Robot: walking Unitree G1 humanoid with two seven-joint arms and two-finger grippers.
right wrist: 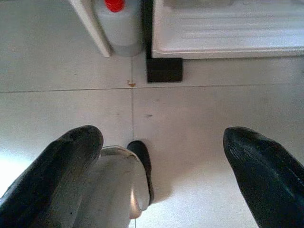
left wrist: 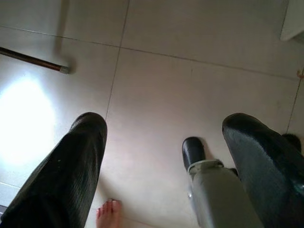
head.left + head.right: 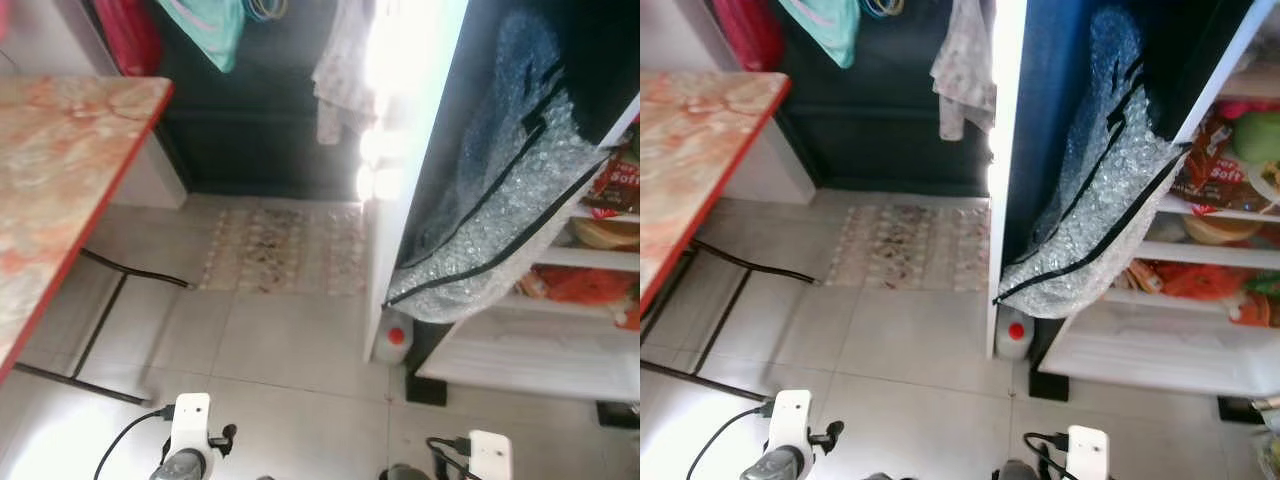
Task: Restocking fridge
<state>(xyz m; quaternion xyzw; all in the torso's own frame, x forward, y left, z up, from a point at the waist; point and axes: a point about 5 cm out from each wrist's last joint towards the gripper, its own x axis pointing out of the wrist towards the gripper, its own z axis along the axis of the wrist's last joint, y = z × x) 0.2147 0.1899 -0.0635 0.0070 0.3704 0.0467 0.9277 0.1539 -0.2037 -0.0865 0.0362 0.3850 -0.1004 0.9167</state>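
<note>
The head views look down on a pale tiled floor [image 3: 290, 350]. An open fridge [image 3: 1160, 340] stands to the robot's right, its door [image 3: 410, 150] swung out with a sheet of bubble wrap [image 3: 490, 230] hanging over the inner side. Food packets [image 3: 1210, 170] and an orange bag [image 3: 1185, 280] sit on the fridge shelves. A white jug with a red cap [image 3: 392, 338] stands on the floor at the foot of the door. A marbled surface [image 3: 50, 170] with a red edge is on the left, and a patterned mat [image 3: 285, 250] lies ahead.

In the left wrist view, the left end effector [image 2: 164, 161] hangs over bare tiles, fingers wide apart and holding nothing; bare toes [image 2: 108, 213] of a person show beneath.

In the right wrist view, the right end effector [image 1: 161, 171] is likewise spread wide and empty above the floor, near the jug and fridge base.
</note>
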